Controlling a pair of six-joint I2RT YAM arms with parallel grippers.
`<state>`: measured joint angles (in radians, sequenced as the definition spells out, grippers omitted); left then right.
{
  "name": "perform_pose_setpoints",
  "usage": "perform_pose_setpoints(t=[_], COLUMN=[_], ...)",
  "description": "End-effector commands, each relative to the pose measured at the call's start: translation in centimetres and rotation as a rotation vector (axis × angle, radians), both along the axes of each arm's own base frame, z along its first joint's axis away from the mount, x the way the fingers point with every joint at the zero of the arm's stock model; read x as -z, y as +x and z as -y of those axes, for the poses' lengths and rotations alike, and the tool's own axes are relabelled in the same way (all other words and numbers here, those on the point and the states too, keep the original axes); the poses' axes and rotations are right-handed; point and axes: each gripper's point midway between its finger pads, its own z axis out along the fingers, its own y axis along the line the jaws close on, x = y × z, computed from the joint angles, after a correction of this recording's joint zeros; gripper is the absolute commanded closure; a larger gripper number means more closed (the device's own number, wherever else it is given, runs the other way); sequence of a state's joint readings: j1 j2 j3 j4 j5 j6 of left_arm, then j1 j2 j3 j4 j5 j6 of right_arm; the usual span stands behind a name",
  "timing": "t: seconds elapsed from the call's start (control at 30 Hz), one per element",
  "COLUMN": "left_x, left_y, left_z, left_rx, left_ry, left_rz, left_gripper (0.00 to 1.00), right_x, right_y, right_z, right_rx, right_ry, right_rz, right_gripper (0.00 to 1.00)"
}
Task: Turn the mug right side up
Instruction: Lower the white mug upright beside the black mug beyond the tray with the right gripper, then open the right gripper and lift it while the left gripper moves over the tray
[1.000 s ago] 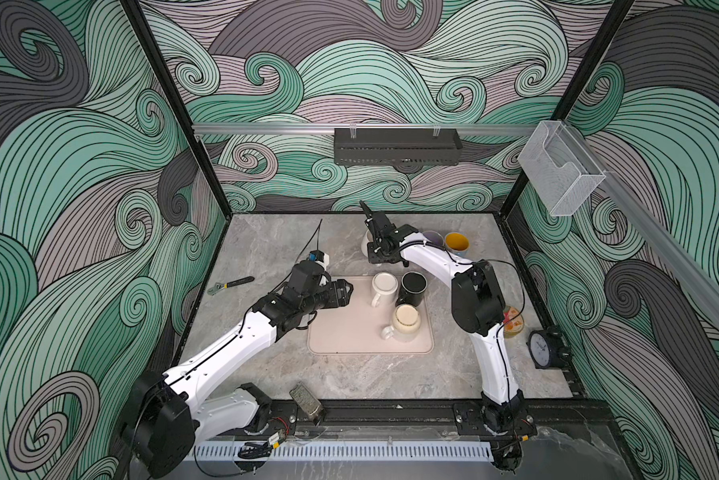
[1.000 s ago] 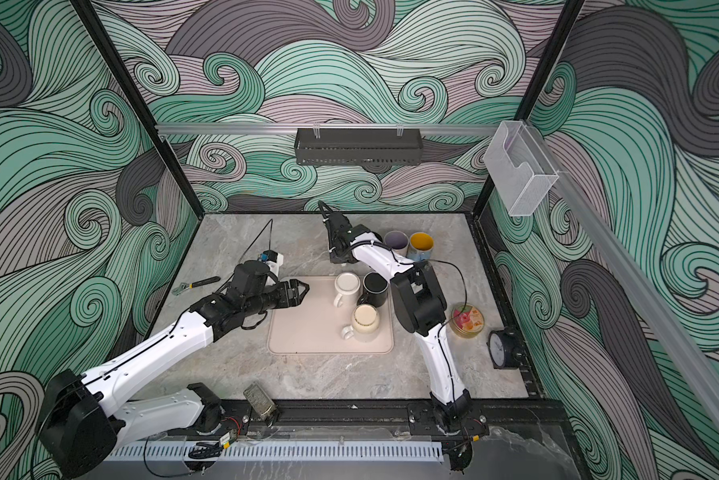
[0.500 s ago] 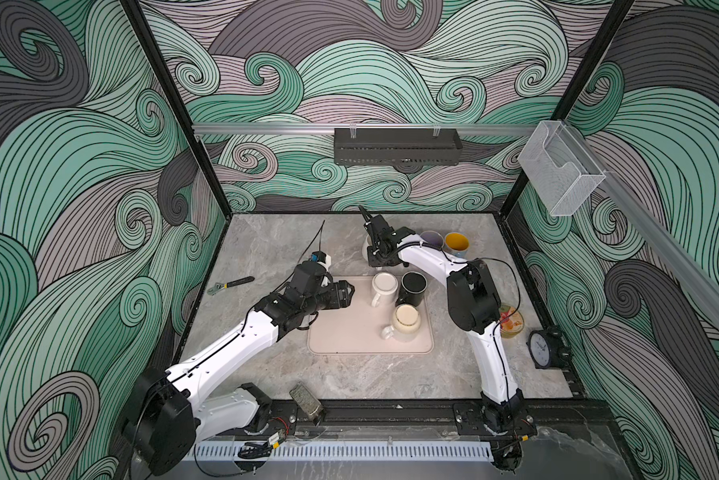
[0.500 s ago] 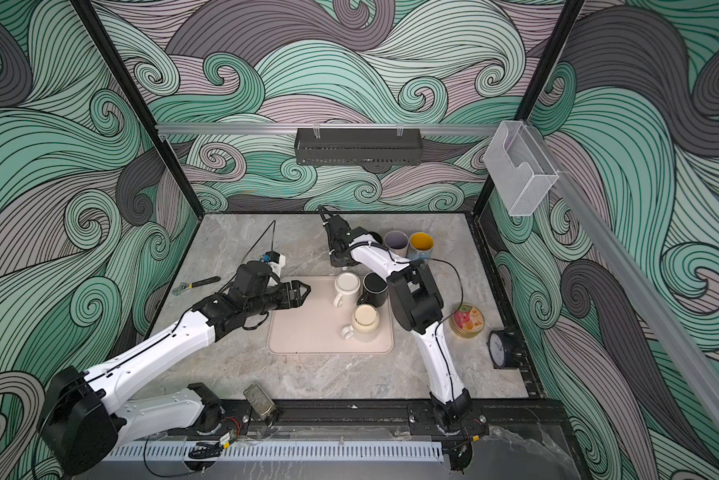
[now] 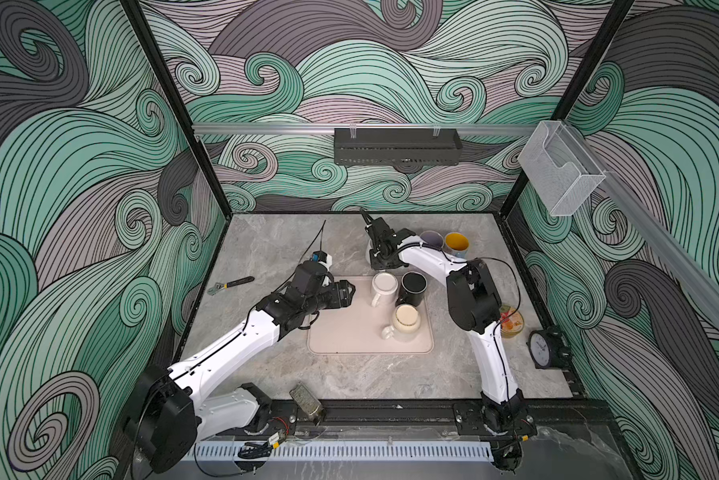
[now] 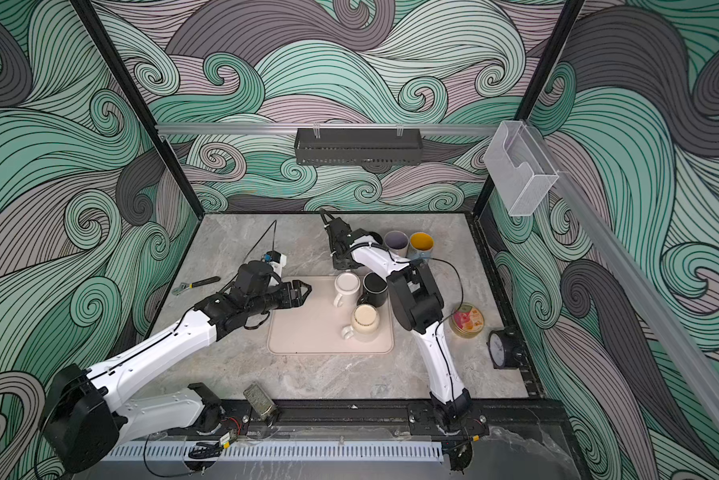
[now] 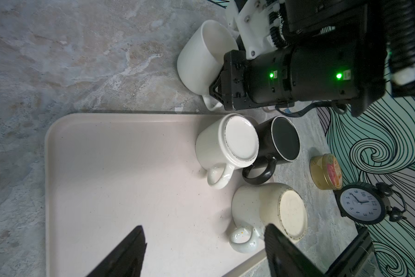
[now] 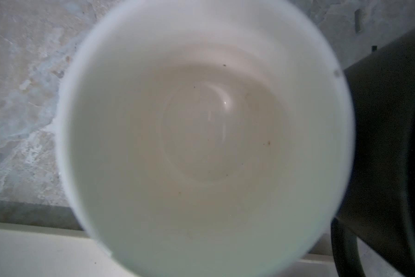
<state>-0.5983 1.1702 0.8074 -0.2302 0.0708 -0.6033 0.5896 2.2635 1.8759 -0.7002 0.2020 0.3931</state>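
One white mug (image 7: 199, 57), mouth already up, is just behind the tray (image 7: 105, 167) over the desk (image 7: 57, 60), the right end effector (image 7: 213, 96) clamped shut at its handle. Left end effector (image 6: 304, 289): wide open, empty. Next, probably: settle it level, then release.

Marble table (image 5: 266, 249), bearing tray (image 5: 345, 332). Left of tray, wrench (image 5: 231, 285). Behind tray toward the right, purple cup (image 5: 431, 240) and yellow cup (image 5: 456, 244), touching. Right of tray, tin (image 5: 512, 324), then clock (image 5: 540, 347).
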Motion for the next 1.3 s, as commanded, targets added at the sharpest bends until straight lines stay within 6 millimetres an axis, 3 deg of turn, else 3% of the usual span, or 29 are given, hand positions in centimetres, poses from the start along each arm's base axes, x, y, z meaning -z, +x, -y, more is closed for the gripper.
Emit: perform_pose_setpoints(t=[0.0,0.13,0.3,0.53,0.83,1.17,1.27], left_x=[0.0,0.2,0.3,0.4,0.8,0.6,0.4], left_y=[0.3,0.3,0.3,0.3,0.2,0.0,-0.1], left_z=[0.2,0.3,0.3,0.2,0.1,1.0,1.1], left_rx=[-0.004,-0.004,-0.008,-0.007,-0.008,0.064,0.074], left_ry=[0.002,0.002,0.006,0.007,0.012,0.080,0.118], left_rz=[0.008,0.006,0.006,0.009,0.010,0.021,0.032], left_gripper=[0.21,0.21,0.20,0.20,0.20,0.25,0.24], right_x=[-2.0,-1.8,-1.9,-4.4,-11.3,-19.5,-20.9], right_y=[1.0,0.8,0.5,-0.2,-1.6,-6.4,-8.0], right_z=[0.4,0.6,0.7,-0.3,-0.9,-2.6,-2.6], right_rx=[0.030,0.033,0.031,0.012,-0.040,-0.161,-0.188], right_ry=[0.004,-0.002,0.004,0.080,0.170,0.464,0.493], right_rz=[0.071,0.066,0.060,0.072,0.164,0.332,0.353], right_gripper=[1.00,0.98,0.85,0.67,0.60,0.60,0.60])
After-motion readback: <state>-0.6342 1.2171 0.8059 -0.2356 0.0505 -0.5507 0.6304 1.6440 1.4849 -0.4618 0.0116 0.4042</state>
